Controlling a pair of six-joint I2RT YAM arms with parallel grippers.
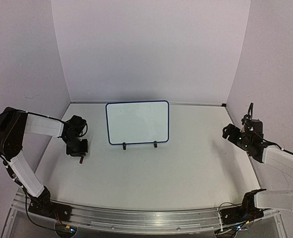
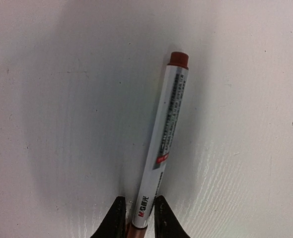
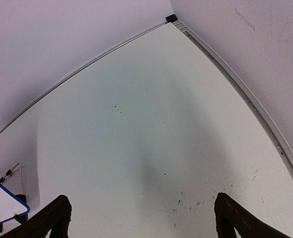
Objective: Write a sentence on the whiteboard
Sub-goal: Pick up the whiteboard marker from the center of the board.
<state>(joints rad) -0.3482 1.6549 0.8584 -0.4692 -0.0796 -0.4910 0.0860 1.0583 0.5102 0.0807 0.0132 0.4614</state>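
Note:
The whiteboard (image 1: pixel 137 122) stands upright on two black feet at the middle back of the table, its face blank; no sentence shows on it. Its blue-framed corner shows in the right wrist view (image 3: pixel 2 204). My left gripper (image 1: pixel 80 151) points down at the table left of the board. In the left wrist view this gripper (image 2: pixel 137 202) is shut on a white marker (image 2: pixel 169 124) with a red-brown end, which lies along the table. My right gripper (image 1: pixel 229 132) is open and empty above the table's right side, and its wrist view shows the jaws spread wide (image 3: pixel 141 198).
White walls close the table at the back and both sides. A metal rail (image 1: pixel 136 218) runs along the near edge by the arm bases. Small dark specks (image 3: pixel 196 203) mark the table under my right gripper.

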